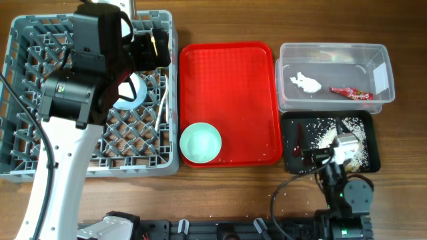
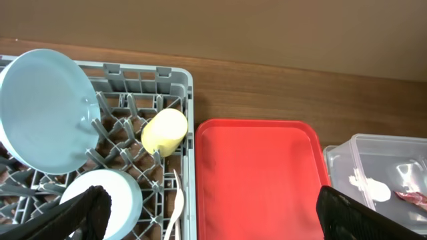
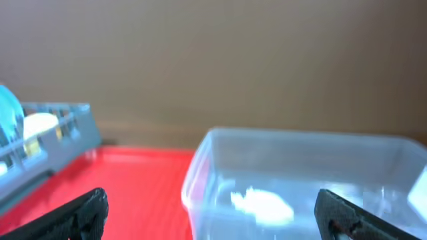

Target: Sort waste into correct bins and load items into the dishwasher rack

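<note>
The left gripper (image 2: 210, 210) is held wide open and empty over the rack (image 1: 27, 40), where plate (image 2: 43, 110), blue bowl (image 2: 103, 197), cup (image 2: 164, 131) and a white utensil (image 2: 175, 205) are stowed. Only the green bowl (image 1: 200, 143) is left, on the red tray (image 1: 227, 80), right of that gripper and apart from it. Napkin (image 1: 305, 83) and wrapper (image 1: 352, 93) are binned in the tub (image 1: 333, 47), crumbs (image 1: 327, 137) in the black tray (image 1: 288, 143). The right gripper (image 3: 210, 203) is spread empty too.

bright even light, soft shadows, right wrist view blurred

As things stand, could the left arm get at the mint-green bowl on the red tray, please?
Probably yes: the mint-green bowl sits uncovered on the red tray beside the rack, and the left gripper is open.
</note>
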You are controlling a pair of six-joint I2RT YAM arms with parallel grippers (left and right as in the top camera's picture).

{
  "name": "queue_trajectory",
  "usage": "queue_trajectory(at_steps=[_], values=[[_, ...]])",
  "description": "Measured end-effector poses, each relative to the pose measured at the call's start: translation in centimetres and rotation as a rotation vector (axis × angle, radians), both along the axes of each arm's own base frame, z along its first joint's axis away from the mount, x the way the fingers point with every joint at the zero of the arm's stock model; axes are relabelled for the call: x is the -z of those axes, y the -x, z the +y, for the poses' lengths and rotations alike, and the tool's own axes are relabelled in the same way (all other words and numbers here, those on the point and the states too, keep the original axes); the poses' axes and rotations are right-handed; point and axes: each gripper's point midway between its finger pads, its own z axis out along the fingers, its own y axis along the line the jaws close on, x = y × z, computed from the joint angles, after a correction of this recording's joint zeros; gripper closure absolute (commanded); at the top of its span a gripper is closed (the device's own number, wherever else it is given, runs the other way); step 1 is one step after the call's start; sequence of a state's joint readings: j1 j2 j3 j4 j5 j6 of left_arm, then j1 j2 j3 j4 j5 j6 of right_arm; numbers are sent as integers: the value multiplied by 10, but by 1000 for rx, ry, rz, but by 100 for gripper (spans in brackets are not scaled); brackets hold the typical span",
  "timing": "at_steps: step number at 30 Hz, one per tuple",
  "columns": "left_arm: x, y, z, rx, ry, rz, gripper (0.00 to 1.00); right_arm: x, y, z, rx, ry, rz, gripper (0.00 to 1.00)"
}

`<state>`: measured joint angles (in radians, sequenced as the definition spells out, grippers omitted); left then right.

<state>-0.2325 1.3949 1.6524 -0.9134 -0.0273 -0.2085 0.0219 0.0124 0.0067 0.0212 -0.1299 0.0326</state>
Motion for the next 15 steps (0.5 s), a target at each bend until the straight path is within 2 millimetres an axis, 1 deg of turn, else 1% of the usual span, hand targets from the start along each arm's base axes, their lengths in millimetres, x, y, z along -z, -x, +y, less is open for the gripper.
queue_trajectory(at_steps=[1,5,15], values=[[0,0,0,0,0,0,0,5,0,0,3,8,20,0],[0,0,0,0,0,0,0,5,-1,-5,30,34,17,0],[0,0,0,0,0,0,0,5,-1,-6,35,37,16,0]])
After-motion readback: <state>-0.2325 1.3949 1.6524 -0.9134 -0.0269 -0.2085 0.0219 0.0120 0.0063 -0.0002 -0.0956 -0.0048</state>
